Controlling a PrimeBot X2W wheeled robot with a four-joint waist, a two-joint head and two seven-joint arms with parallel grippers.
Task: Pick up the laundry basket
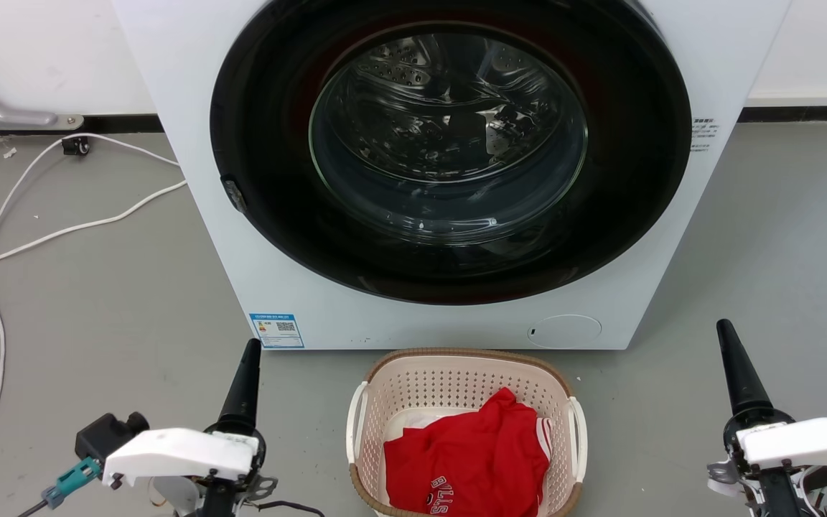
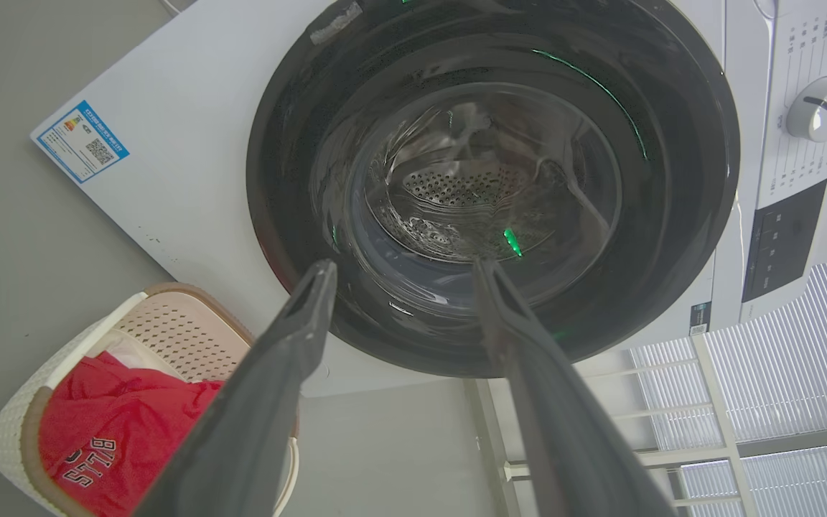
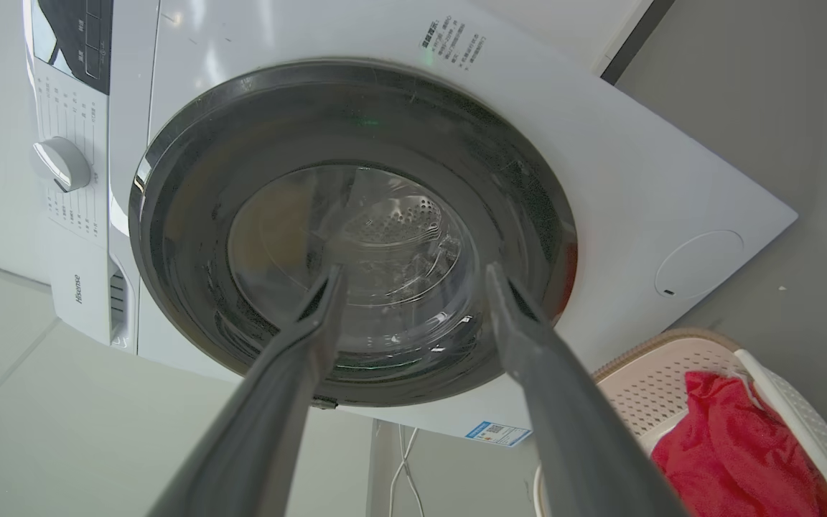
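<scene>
- The laundry basket (image 1: 449, 384) stands upright on the grey floor (image 1: 97, 323), just in front of the white washing machine (image 1: 191, 143) and below its round glass door (image 1: 449, 136); its brown rim faces up, with a white handle on each side
- A red garment (image 1: 471, 452) with white lettering lies crumpled inside the basket, over a bit of white cloth; it fills the nearer half
- The left gripper (image 1: 250, 353) hangs over the floor to the basket's left, apart from it and touching nothing; its fingers point toward the washer; in the left wrist view the two dark fingers are spread wide with nothing between them
- The right gripper (image 1: 726, 330) hangs to the basket's right, farther from it than the left one, also clear of everything; in the right wrist view its fingers stand spread and empty, with the basket at the lower right corner
- A white cable (image 1: 62, 230) trails over the floor left of the washer; a blue label (image 1: 276, 330) sits at the lower left of the washer's front
</scene>
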